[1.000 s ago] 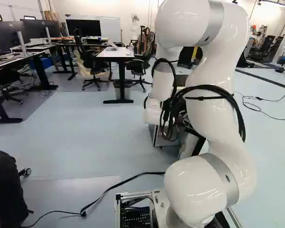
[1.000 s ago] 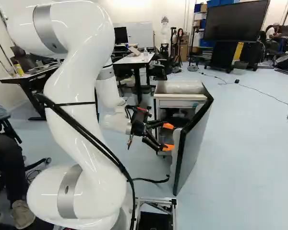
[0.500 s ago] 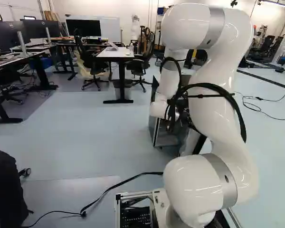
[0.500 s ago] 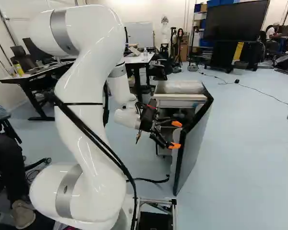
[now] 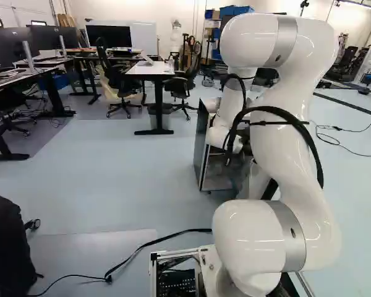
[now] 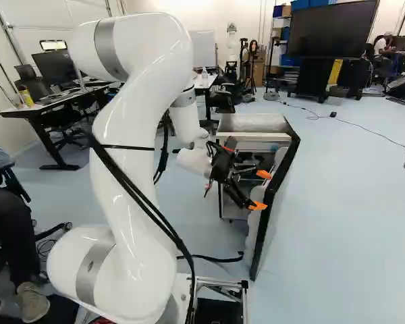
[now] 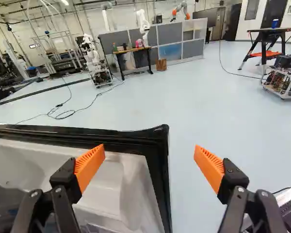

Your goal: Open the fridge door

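Observation:
The gripper [image 6: 259, 190] is open at the inner side of the fridge door [image 6: 259, 233] in the right base view. That door stands ajar from the low fridge [image 6: 251, 123]. In the wrist view the gripper [image 7: 150, 147] has its fingers wide apart. One orange pad [image 7: 89, 167] is over the door's white inner liner [image 7: 111, 187], and the other pad [image 7: 209, 167] is out past the black-rimmed door edge [image 7: 160, 160], over floor. Whether a finger touches the door I cannot tell. The arm hides the gripper in the left base view.
A desk [image 5: 152, 69] with chairs stands beyond the fridge. A cable [image 5: 173, 234] crosses the floor by the base. Someone sits at the near side [image 6: 10, 223]. Another robot [image 7: 96, 63] and a wheeled frame [image 7: 283, 80] stand farther off.
The arm has moved level, carrying the open gripper rightward in the right base view. The fridge door has swung slightly farther out, showing more of its inner side. The base has not moved.

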Available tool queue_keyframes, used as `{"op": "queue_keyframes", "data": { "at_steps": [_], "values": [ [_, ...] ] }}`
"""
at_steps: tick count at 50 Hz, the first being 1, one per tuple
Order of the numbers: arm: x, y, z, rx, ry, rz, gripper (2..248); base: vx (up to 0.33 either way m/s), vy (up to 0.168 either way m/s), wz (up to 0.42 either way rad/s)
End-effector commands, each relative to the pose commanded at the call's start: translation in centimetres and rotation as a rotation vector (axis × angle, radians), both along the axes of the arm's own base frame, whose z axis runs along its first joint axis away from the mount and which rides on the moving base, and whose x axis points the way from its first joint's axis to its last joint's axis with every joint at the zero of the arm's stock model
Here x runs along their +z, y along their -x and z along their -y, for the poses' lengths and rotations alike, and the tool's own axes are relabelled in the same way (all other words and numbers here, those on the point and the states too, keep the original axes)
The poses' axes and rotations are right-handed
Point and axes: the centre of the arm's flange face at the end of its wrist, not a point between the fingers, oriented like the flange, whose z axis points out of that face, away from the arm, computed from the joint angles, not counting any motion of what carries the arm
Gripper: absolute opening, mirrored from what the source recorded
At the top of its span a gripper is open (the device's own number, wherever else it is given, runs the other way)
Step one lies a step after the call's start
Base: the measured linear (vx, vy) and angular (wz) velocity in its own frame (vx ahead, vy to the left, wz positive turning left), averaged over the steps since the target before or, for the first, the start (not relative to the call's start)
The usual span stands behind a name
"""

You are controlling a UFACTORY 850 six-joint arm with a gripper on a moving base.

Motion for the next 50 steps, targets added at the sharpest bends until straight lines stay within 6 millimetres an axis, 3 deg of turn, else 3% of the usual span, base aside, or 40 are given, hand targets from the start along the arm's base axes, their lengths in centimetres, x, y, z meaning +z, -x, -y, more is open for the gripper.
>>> {"op": "queue_keyframes", "data": {
  "at_steps": [20, 50],
  "values": [
    [0.3, 0.7, 4.0, -0.065, 0.028, 0.003, 247, 0.000, 0.000, 0.000],
    [0.6, 0.4, 4.5, -0.024, 0.059, -0.004, 247, 0.000, 0.000, 0.000]
  ]
}}
